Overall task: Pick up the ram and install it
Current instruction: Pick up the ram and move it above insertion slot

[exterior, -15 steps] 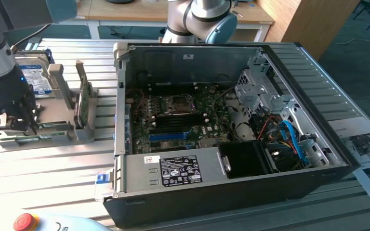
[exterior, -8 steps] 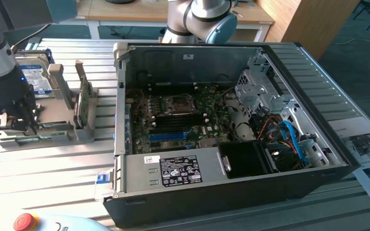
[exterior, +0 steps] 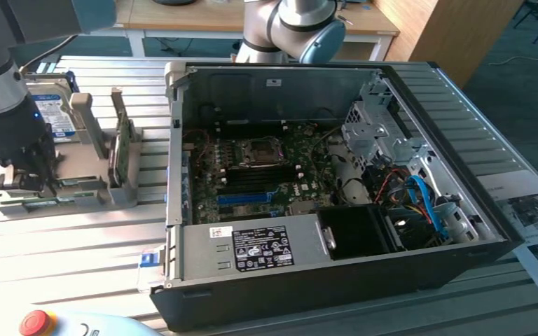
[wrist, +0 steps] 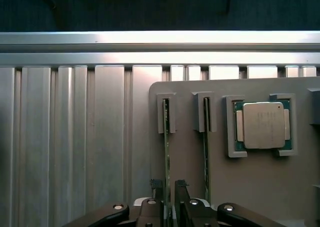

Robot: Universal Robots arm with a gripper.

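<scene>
the gripper (wrist: 168, 184) stood open, holding nothing. in the wrist view its two fingers (wrist: 156, 186) sat one on each side of the ram (wrist: 166, 147), with a thin gap showing at each face. the ram was a green stick seen edge-on, and its far end sat in a slotted post of the grey fixture (wrist: 190, 172). a second stick (wrist: 205, 157) stood in the next slot over, between the ram and a processor (wrist: 262, 126) lying in its own frame on the same fixture. the fixture rested on the ribbed metal table (wrist: 75, 137).

in the exterior view the gripper (exterior: 26, 178) hung low over the fixture, at the exterior view's left, near a silver hard drive (exterior: 56, 119) with a blue label. a green card (exterior: 124, 150) stood on edge just beside the open computer case (exterior: 344, 287); it was neither of the two sticks. inside the case lay the motherboard (exterior: 250, 175) with its blue slot (exterior: 246, 198). a red stop button (exterior: 36, 322) sat at the near edge.
</scene>
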